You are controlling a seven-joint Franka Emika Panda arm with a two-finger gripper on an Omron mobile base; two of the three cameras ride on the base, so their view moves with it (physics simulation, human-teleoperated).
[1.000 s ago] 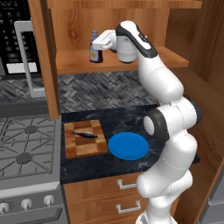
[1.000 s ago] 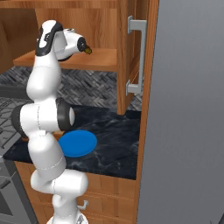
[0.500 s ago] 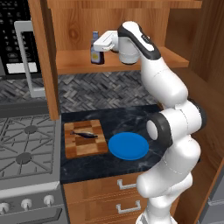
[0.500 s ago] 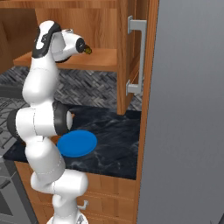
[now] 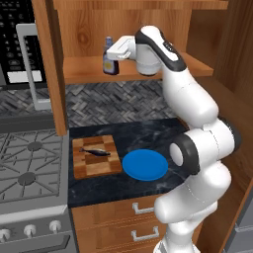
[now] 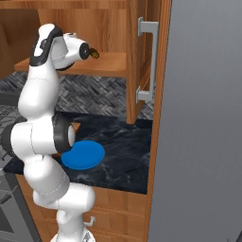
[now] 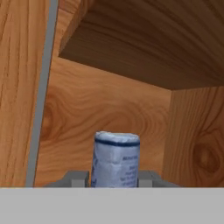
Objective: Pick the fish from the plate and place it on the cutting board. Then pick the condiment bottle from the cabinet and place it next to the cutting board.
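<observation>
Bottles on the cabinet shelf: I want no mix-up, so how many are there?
0. The condiment bottle is being carried off the cabinet shelf, between the fingers of the pincer, as the hand view shows. The arm hides part of the shelf, so another could sit behind it.

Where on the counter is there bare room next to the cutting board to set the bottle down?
Bare dark counter lies behind the cutting board and the plate, up to the backsplash. A narrower strip runs in front of the board. It is crowded on the board's right, where the plate sits close, and the stove borders its left. The fish lies on the board.
</observation>
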